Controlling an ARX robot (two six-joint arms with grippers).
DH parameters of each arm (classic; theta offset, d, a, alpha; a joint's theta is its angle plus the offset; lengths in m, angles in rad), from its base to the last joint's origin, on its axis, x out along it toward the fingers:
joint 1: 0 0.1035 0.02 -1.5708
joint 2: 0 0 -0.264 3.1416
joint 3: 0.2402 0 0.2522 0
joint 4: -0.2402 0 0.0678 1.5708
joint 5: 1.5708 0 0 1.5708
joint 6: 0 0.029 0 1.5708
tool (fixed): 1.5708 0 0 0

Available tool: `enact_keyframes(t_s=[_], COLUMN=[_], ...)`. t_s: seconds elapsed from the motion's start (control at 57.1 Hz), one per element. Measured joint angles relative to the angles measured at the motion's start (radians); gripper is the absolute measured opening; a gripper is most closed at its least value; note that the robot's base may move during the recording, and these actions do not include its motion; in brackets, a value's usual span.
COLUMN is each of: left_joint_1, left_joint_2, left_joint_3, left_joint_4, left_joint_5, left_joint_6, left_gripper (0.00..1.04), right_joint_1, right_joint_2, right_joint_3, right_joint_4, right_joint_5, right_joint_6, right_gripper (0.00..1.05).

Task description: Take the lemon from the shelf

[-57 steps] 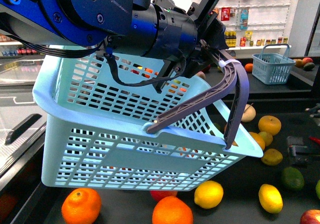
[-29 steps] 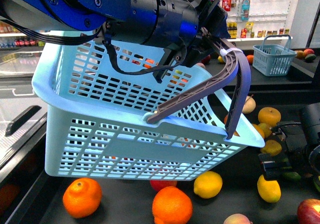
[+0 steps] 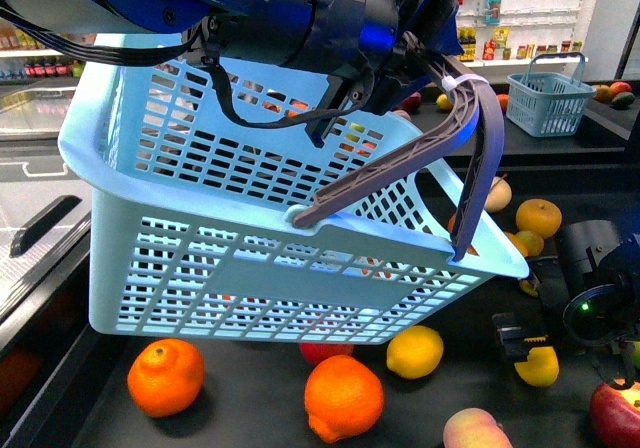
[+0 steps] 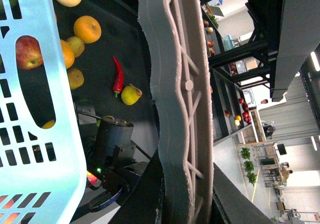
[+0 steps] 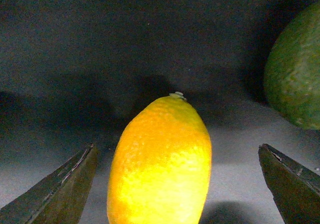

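Right claw [image 5: 176, 186] now down astride lemon [image 5: 160, 159], green fruit [image 5: 295, 69] beside, basket [image 3: 250, 268] left

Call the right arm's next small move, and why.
Probably close the right gripper on the lemon. Its jaws stand open on either side of the fruit, which lies centred between them on the dark shelf tray. The green fruit sits apart, outside the jaws, so closing looks clear. The left gripper holds the basket handle, out of the way.
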Motion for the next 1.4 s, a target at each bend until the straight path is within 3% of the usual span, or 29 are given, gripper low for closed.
enact_keyframes(t_s=[0.21, 0.42, 0.49, 0.858, 1.085, 1.4], left_joint_1=[0.000, 0.000, 0.000, 0.000, 0.000, 0.000], left_joint_2=[0.000, 0.000, 0.000, 0.000, 0.000, 0.000], left_joint_3=[0.000, 0.000, 0.000, 0.000, 0.000, 0.000], left_joint_4=[0.000, 0.000, 0.000, 0.000, 0.000, 0.000], left_joint_5=[0.000, 0.000, 0.000, 0.000, 0.000, 0.000], left_joint_6=[0.000, 0.000, 0.000, 0.000, 0.000, 0.000], left_gripper=[0.12, 0.12, 0.12, 0.12, 0.12, 0.12], right_joint_1=[0.011, 0.011, 0.009, -0.026, -0.051, 0.049], right_joint_2=[0.069, 0.080, 0.080, -0.114, -0.415, -0.642], right_joint_3=[0.086, 0.104, 0.102, -0.125, -0.211, -0.336], right_joint_4=[-0.039, -0.041, -0.034, 0.112, 0.137, 0.121], right_joint_5=[0.015, 0.016, 0.013, -0.026, -0.122, -0.208], right_joint_6=[0.026, 0.040, 0.042, 0.069, 0.150, 0.259], right_gripper=[0.97, 0.58, 0.53, 0.50, 0.50, 0.50])
